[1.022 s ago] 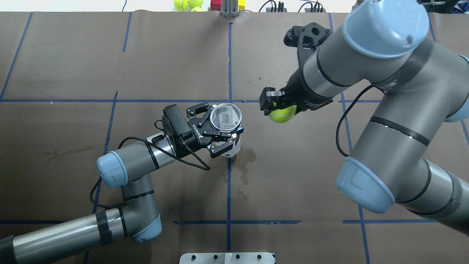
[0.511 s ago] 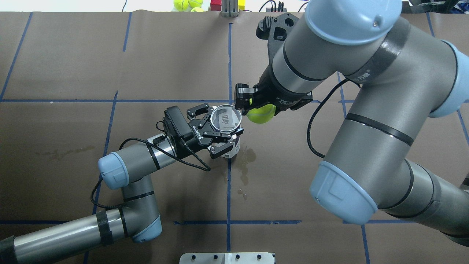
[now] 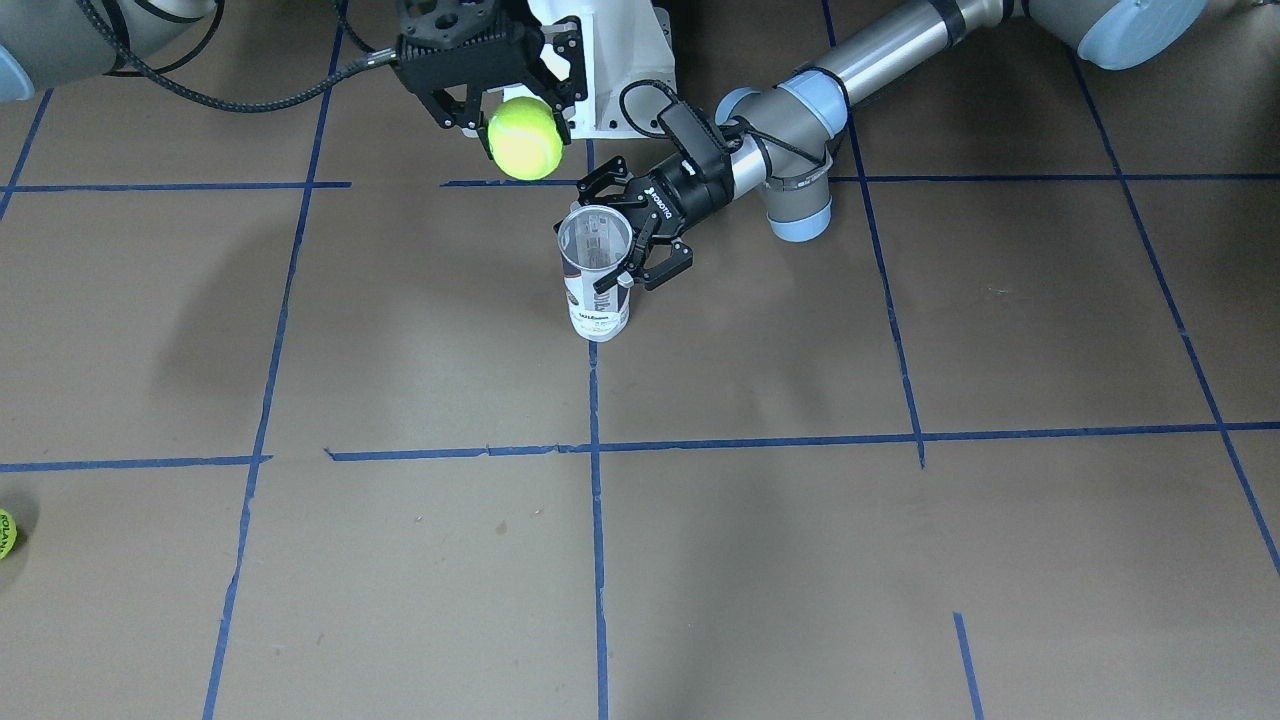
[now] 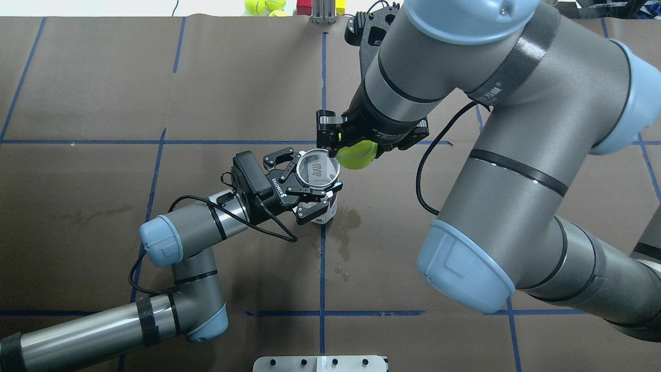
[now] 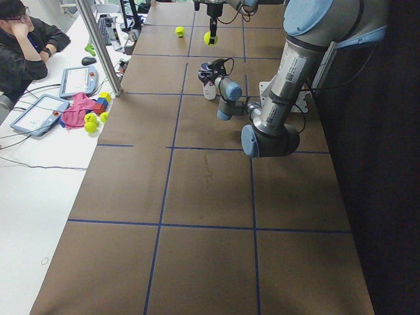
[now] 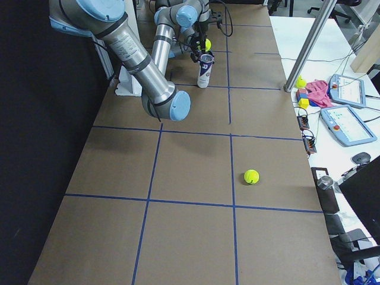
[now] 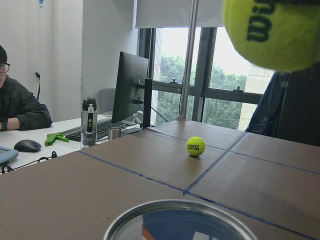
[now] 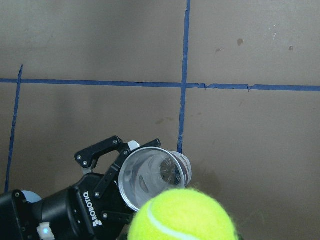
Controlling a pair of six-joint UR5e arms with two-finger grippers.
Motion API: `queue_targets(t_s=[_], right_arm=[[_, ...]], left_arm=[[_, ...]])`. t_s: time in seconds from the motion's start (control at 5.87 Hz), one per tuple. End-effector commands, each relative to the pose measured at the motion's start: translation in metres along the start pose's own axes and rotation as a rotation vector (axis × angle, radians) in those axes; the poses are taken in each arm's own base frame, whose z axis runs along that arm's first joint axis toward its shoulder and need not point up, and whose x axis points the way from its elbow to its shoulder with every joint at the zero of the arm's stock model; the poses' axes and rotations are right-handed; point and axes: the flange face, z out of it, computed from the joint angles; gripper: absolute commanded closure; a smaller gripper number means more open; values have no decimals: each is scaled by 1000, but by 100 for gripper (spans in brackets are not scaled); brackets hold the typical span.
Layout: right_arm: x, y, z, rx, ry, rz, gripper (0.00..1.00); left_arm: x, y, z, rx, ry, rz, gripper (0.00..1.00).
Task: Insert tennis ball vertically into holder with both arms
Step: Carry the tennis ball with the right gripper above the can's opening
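Observation:
The holder (image 4: pixel 316 173), a clear tube with a white and navy label, stands upright on the brown table, its open metal rim up. My left gripper (image 4: pixel 308 182) is shut on the holder's upper part from the side; it also shows in the front view (image 3: pixel 628 238). My right gripper (image 4: pixel 354 146) is shut on a yellow-green tennis ball (image 4: pixel 357 155) and holds it in the air, above and just to the right of the holder's mouth. The right wrist view shows the ball (image 8: pixel 183 216) beside the rim (image 8: pixel 150 176). The left wrist view shows the ball (image 7: pixel 272 30) above the rim (image 7: pixel 180 219).
A loose tennis ball (image 6: pixel 252 176) lies on the table far toward the robot's right, also seen in the front view (image 3: pixel 5 532). More balls (image 4: pixel 260 6) and blocks lie beyond the far edge. A white pedestal (image 3: pixel 612 70) stands by the robot's base. A person (image 5: pixel 26 46) sits at the side desk.
My right arm has moved left with the tennis ball, from well right of the holder to just beside and above its mouth. The left arm and the holder have stayed still.

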Motion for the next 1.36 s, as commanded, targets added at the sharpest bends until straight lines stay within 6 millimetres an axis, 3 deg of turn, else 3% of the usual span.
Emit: queue_targets(t_s=[0.0, 0.34, 0.68, 1.19], right_arm=[[-38, -25, 11, -12, 27, 14, 73], [-44, -37, 28, -3, 70, 25, 61], [-49, -34, 41, -5, 91, 16, 55], [-58, -22, 63, 7, 127, -10, 30]], left_arm=[[3, 1, 0, -1, 4, -2, 18], [2, 2, 0, -2, 3, -2, 18], [3, 0, 0, 1, 4, -3, 18], [3, 0, 1, 2, 5, -3, 17]])
